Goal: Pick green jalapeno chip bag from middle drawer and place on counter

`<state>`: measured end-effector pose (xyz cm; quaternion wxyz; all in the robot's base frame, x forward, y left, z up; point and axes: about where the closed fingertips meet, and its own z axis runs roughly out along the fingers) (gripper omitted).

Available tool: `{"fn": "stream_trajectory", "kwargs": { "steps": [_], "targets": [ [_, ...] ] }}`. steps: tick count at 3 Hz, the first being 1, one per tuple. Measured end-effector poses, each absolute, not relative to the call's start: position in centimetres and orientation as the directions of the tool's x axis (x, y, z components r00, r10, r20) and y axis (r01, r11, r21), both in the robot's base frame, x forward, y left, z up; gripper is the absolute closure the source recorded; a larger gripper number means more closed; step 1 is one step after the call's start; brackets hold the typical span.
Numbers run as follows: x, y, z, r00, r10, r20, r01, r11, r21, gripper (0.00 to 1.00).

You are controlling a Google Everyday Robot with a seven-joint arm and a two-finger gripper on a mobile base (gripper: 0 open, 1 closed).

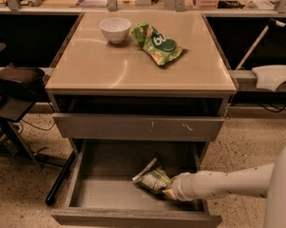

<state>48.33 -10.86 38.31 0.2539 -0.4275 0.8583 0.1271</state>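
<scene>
Crumpled chip bag [154, 179] lies in middle drawer [104, 194], seemingly touching hand [170, 192].

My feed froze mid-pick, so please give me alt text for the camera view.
The robot's hand reaches from the right into the open middle drawer, right at the crumpled green jalapeno chip bag lying on its floor. On the counter above sit a white bowl and, beside it, a second green bag.

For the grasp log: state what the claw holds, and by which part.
The claw grips the right edge of the green jalapeno chip bag in the middle drawer.
</scene>
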Motion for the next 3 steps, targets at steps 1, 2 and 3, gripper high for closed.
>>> {"fn": "stream_trajectory", "kwargs": {
  "steps": [1,2,3],
  "targets": [
    [48.2,-12.7,44.8,-0.499,-0.691,-0.523,-0.799,0.6,-0.031,1.0],
    [47.2,-14.9,52.0,-0.505,-0.723,-0.472,-0.8,0.597,-0.059,1.0],
    [48.0,-17.6,61.2,-0.508,-0.736,-0.447,-0.775,0.617,-0.135,1.0]
  ]
}}
